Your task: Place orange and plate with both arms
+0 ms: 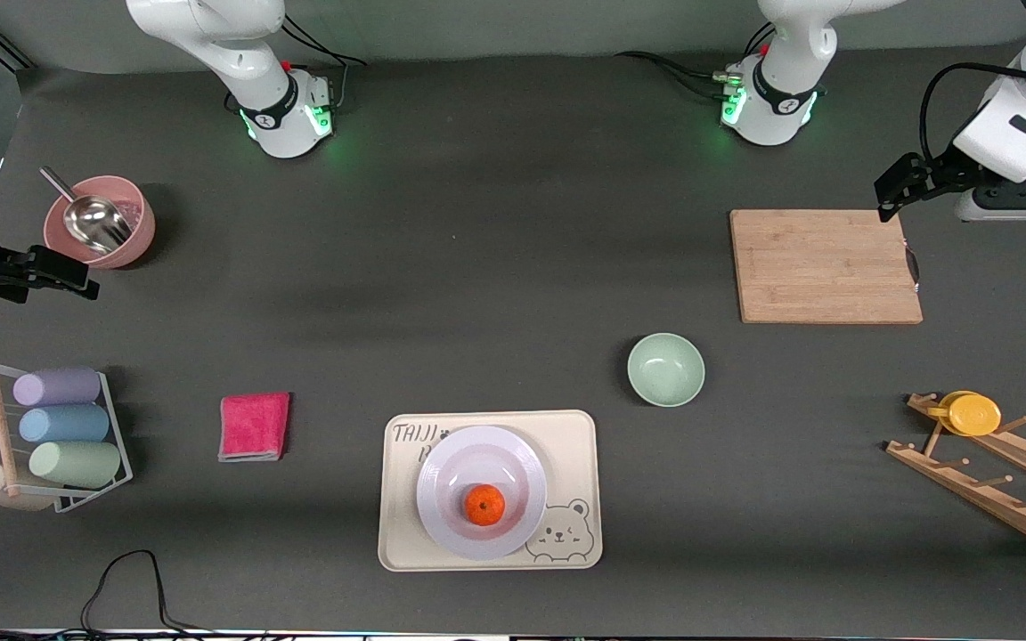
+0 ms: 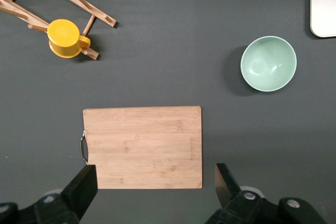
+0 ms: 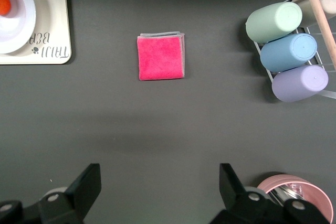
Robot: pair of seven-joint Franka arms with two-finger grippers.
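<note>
The orange point(image 1: 484, 505) lies in the well of the white plate point(image 1: 442, 472), which stands on the cream bear-print tray point(image 1: 577, 445) near the front camera. The right wrist view shows the orange point(image 3: 3, 2), the plate point(image 3: 20, 24) and the tray point(image 3: 50, 30) at its edge. My left gripper point(image 1: 909, 182) is open and empty, up over the cutting board's edge at the left arm's end of the table; it also shows in the left wrist view point(image 2: 155, 177). My right gripper point(image 1: 54, 271) is open and empty beside the pink bowl at the right arm's end; it also shows in the right wrist view point(image 3: 160, 174).
A mint-green bowl point(image 1: 665, 369) sits between the tray and the wooden cutting board point(image 1: 825, 265). A yellow cup point(image 1: 972, 413) hangs on a wooden rack point(image 1: 994, 481). A pink bowl with a metal scoop point(image 1: 101, 221), a pink cloth point(image 1: 254, 425) and a rack of pastel cups point(image 1: 59, 427) are toward the right arm's end.
</note>
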